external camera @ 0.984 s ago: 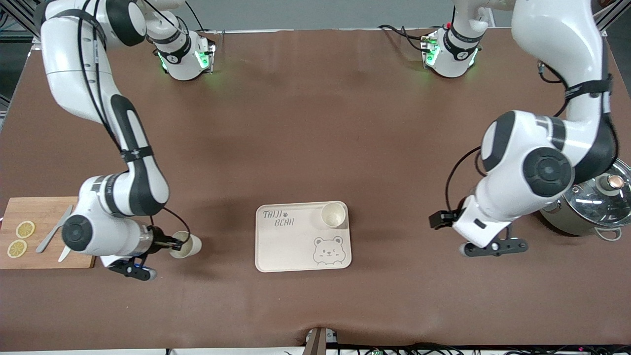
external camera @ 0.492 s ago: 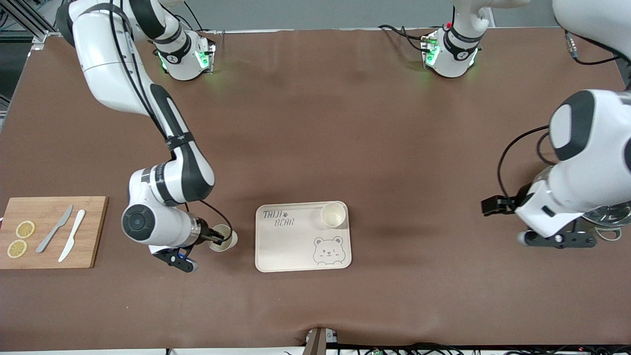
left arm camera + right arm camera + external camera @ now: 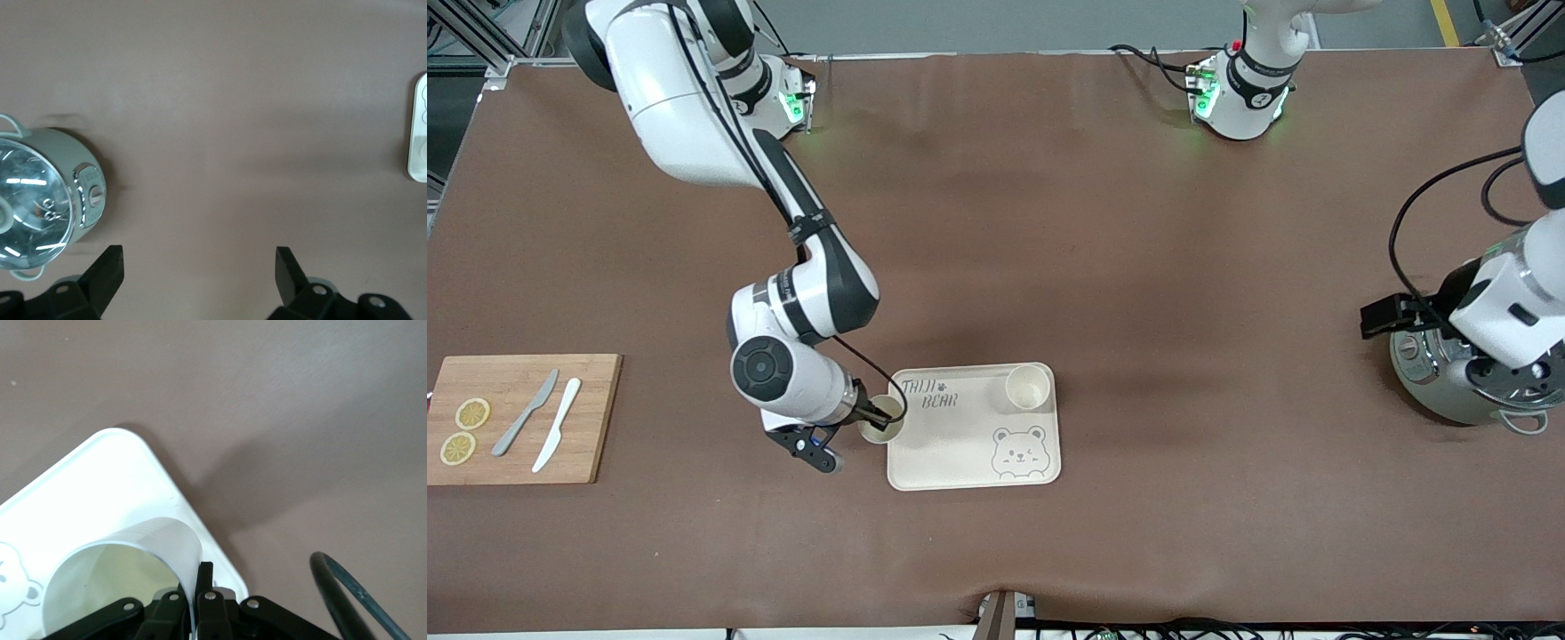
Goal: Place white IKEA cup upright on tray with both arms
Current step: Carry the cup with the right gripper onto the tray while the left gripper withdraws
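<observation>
Right end effector (image 3: 869, 416) grips upright cup (image 3: 881, 420) over tray (image 3: 960, 444) edge.

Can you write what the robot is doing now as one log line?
right gripper: shut on cup, at tray edge | left gripper: open, over table beside pot

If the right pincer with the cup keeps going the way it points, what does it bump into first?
Probably the tray. The right pincer, shut on a cup, points across the tray's edge. Farther along stands another cup, likely off that line; depth is unclear.
</observation>
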{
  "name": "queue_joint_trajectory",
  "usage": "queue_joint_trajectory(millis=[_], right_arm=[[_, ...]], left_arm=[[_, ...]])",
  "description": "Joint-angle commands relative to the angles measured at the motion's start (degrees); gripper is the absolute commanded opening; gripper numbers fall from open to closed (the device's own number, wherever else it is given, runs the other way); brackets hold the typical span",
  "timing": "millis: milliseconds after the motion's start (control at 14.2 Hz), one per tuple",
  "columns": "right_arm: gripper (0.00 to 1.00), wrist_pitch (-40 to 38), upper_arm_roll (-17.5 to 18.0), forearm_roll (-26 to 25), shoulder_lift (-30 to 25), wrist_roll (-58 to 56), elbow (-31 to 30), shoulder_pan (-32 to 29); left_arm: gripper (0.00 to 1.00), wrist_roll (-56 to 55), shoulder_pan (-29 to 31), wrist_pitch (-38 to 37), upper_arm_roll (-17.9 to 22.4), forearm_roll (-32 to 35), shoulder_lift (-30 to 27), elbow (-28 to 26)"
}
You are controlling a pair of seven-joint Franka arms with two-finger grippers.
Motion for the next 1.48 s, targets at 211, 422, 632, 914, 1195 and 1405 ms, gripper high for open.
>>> queue_joint_trajectory(millis=[211, 422, 632, 914, 1195, 1405], right_arm=[[0.0, 5.6, -0.6, 0.0, 2.9, 4.9, 0.2, 2.7], [0.0, 7.3, -0.6, 0.0, 4.1, 5.2, 0.1, 3.7], [0.0, 8.6, -0.6, -0.1, 4.7, 6.4, 0.2, 4.0], [0.59, 8.8, -0.6, -0.1, 5.1, 6.4, 0.1, 4.0], [1.0, 8.6, -0.6, -0.1, 4.7, 6.0, 0.2, 4.0], [1.0, 6.9, -0.6, 0.1, 2.5, 5.2, 0.3, 3.9]], left_arm=[[1.0, 1.3, 1.8, 0.5, -0.9, -1.7, -12.2, -12.1], [1.0, 0.6, 1.8, 0.5, -0.9, -1.7, -15.9, -15.7], [1.0, 1.5, 1.8, 0.3, -0.8, -1.6, -17.6, -16.8], [1.0, 1.6, 2.2, 0.2, -0.6, -1.7, -17.3, -15.7], [1.0, 1.6, 2.2, 0.2, -0.4, -1.8, -17.2, -15.4], [1.0, 1.6, 2.2, 0.2, -0.5, -1.9, -17.3, -15.1]])
